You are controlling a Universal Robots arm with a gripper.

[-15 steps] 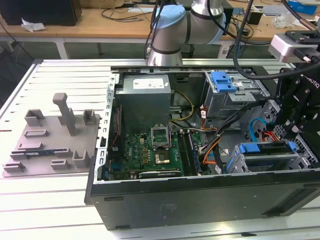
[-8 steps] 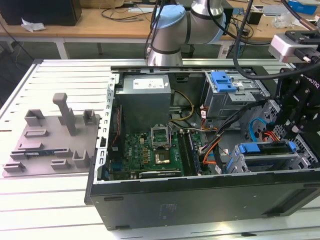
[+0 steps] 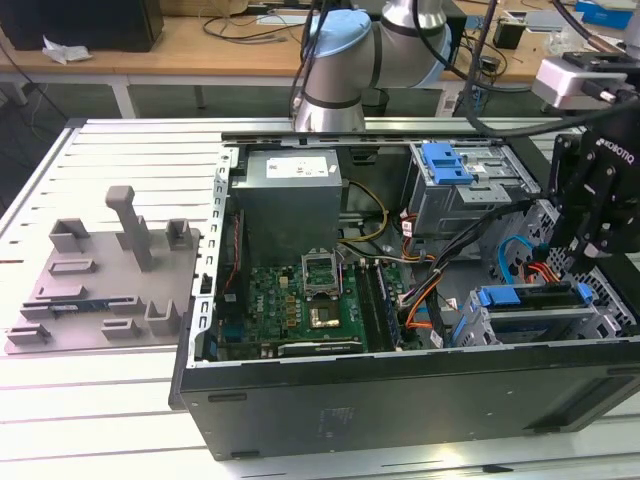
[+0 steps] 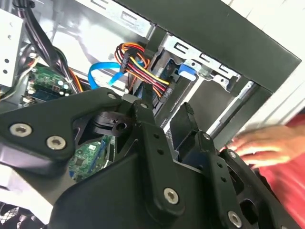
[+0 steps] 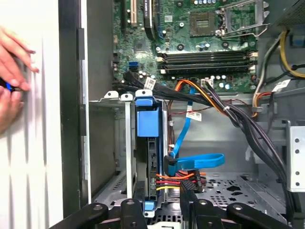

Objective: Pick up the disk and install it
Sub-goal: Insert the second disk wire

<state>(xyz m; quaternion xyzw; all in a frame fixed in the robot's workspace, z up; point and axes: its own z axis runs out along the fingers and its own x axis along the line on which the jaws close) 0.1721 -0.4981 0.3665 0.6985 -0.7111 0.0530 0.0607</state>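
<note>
Disk (image 5: 147, 143), silver drive in a blue plastic carrier bracket, is sitting on edge inside the grey metal drive cage (image 5: 125, 143) of the open black computer case (image 3: 400, 400). Black end effector (image 5: 162, 202) is hovering just above it, fingers (image 5: 187, 193) apart, gripping nothing. A person's hands are holding a small object over the tabletop (image 3: 100, 400) outside the case.

The disk (image 5: 147, 157) stands on edge inside the grey metal drive cage (image 5: 125, 143) at the lower front corner of the open computer case (image 3: 400, 395). In the first wrist view its blue plastic carrier bracket shows as a broad blue tab at the cage mouth, with the thin dark edge of the drive running down into the bay. In the exterior view the disk's (image 3: 525, 297) blue bracket lies along the cage top
</note>
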